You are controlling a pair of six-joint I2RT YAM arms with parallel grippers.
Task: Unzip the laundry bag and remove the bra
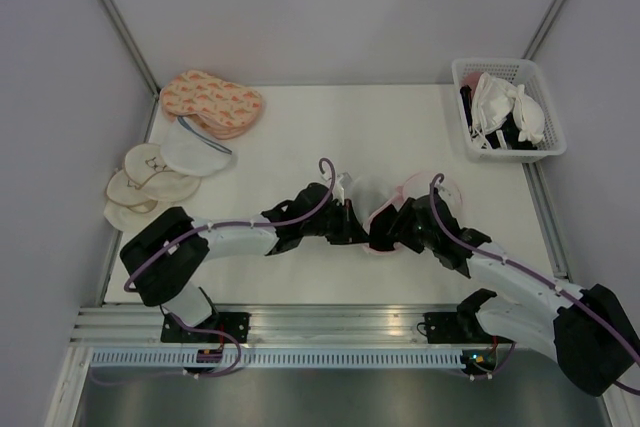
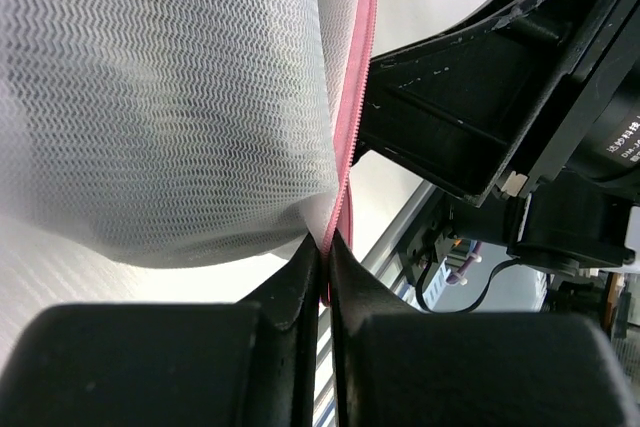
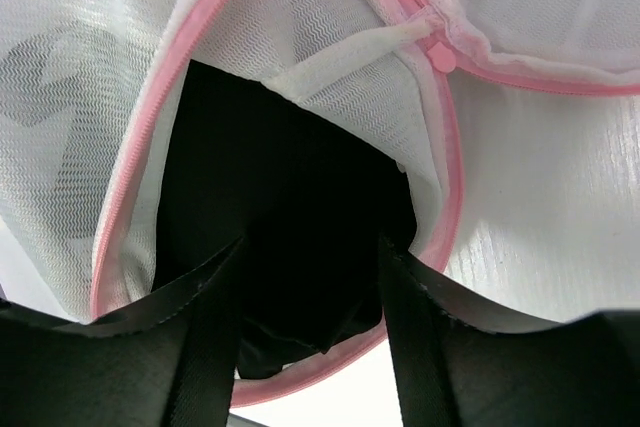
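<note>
The laundry bag (image 1: 418, 190), white mesh with a pink zip rim, lies at mid-table between both arms. My left gripper (image 1: 362, 233) is shut on the bag's pink rim; in the left wrist view the fingertips (image 2: 327, 243) pinch the pink zip tape (image 2: 352, 127) below the mesh (image 2: 160, 97). My right gripper (image 1: 397, 230) is at the bag's mouth. In the right wrist view the bag (image 3: 80, 97) is unzipped and gaping. The black bra (image 3: 290, 177) fills the opening. The right gripper (image 3: 312, 247) is open, its fingers either side of the bra. The zip pull (image 3: 441, 55) sits at the upper right.
A white basket (image 1: 497, 63) with white bras and dark items stands at the back right. Peach patterned pads (image 1: 210, 102), a white mesh bag (image 1: 195, 152) and cream round pads (image 1: 145, 182) lie at the back left. A metal rail (image 1: 320, 327) runs along the near edge.
</note>
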